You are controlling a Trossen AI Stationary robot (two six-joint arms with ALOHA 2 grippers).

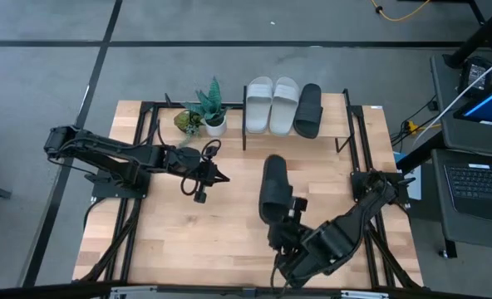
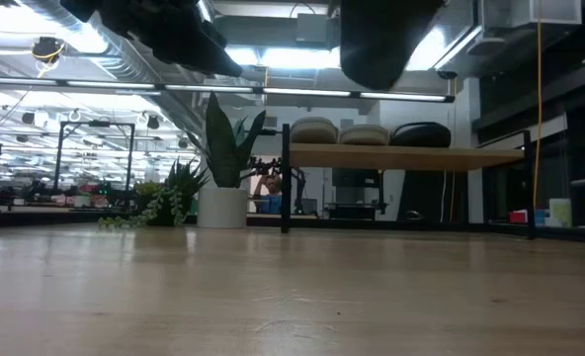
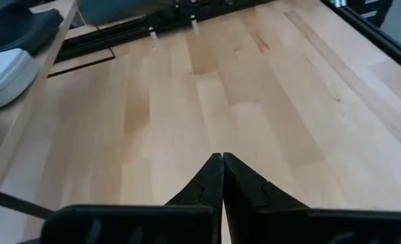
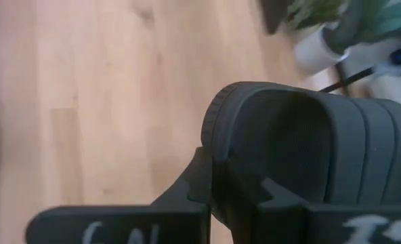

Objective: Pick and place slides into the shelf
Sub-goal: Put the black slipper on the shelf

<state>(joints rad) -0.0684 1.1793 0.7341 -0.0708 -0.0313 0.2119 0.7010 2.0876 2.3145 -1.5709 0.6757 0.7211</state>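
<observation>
Two pale slides [image 1: 273, 105] and one black slide [image 1: 308, 110] lie side by side on the shelf's wooden top board [image 2: 401, 156] at the table's far edge. A second black slide [image 1: 273, 187] is held up over the table's middle by my right gripper [image 1: 281, 218], which comes in from the near right. In the low view that slide [image 2: 376, 44] is high above the tabletop. My left gripper [image 1: 223, 177] hovers left of centre, shut and empty; its closed fingertips [image 3: 223, 163] point over bare wood. My right gripper [image 4: 238, 179] pinches the black slide at its near end [image 4: 217, 159] between the two fingers, one finger [image 4: 197, 179] on each face. The fingers come from the table's near side, along the slide's length. The slide is lifted clear and points toward the shelf.
A white potted plant [image 1: 214, 116] and a smaller green plant [image 1: 188, 123] stand on the table just left of the shelf. The board has free room right of the black slide. Black frame rails [image 1: 358, 137] run along the table's sides. Bare wood lies between arms and shelf.
</observation>
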